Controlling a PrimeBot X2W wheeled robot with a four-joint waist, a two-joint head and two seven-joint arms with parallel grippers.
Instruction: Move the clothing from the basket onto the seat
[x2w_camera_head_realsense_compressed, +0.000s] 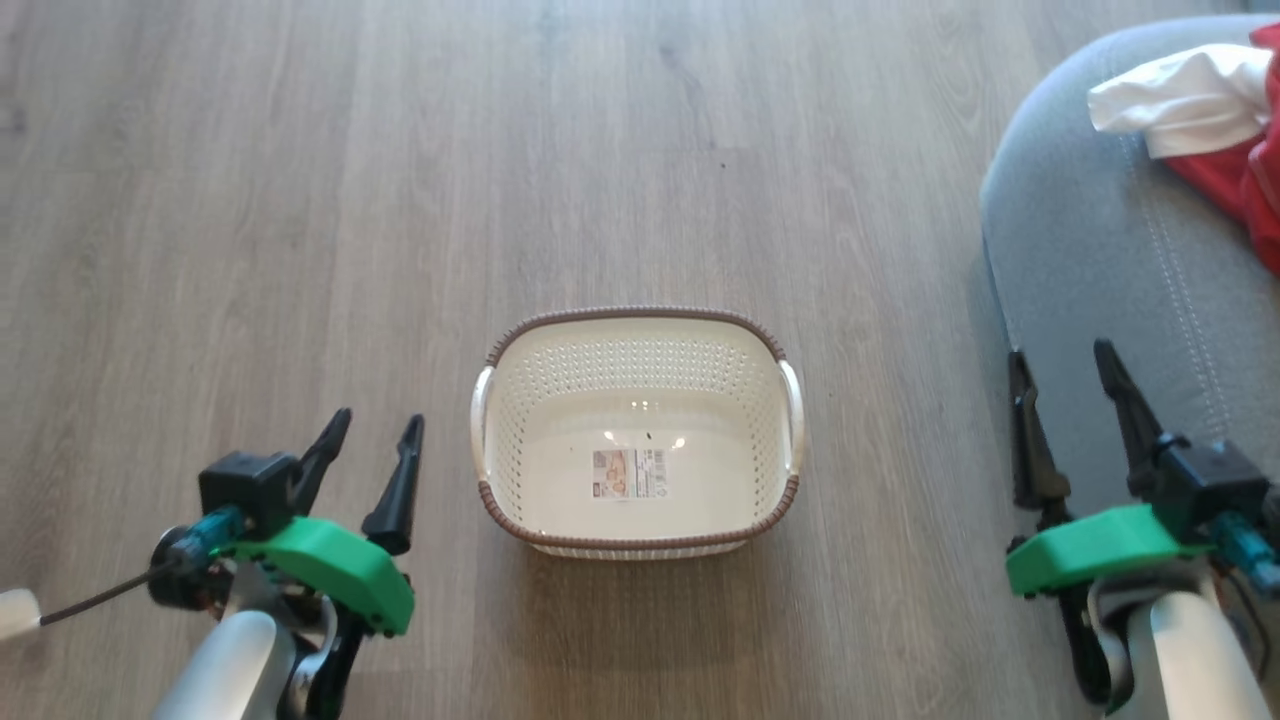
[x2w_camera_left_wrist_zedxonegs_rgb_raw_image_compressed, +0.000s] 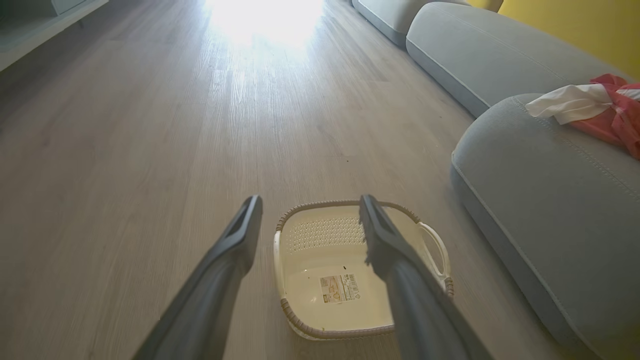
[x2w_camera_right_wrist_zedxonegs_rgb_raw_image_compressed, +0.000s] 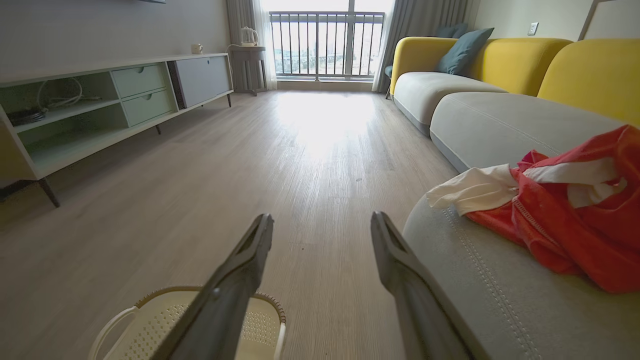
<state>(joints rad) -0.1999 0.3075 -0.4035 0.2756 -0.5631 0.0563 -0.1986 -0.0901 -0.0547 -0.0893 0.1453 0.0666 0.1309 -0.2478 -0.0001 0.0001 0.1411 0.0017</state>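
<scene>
While the left gripper (x2w_camera_head_realsense_compressed: 380, 418) and right gripper (x2w_camera_head_realsense_compressed: 1060, 352) hang with jaws wide apart, gripping nothing, the basket (x2w_camera_head_realsense_compressed: 640, 313) sits between them. The clothing (x2w_camera_head_realsense_compressed: 1190, 100) lies on the seat (x2w_camera_head_realsense_compressed: 1090, 260), beyond the right jaws.

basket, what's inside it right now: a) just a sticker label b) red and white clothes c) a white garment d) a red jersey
A: the basket shows a bare cream bottom with just the sticker label, while the clothing lies on the seat.

Sunlight from a railed balcony window (x2w_camera_right_wrist_zedxonegs_rgb_raw_image_compressed: 326, 44) glares across grey wood-plank flooring (x2w_camera_right_wrist_zedxonegs_rgb_raw_image_compressed: 280, 165), between a pale-green media console (x2w_camera_right_wrist_zedxonegs_rgb_raw_image_compressed: 115, 100) and yellow sofa backrests (x2w_camera_right_wrist_zedxonegs_rgb_raw_image_compressed: 500, 55).
</scene>
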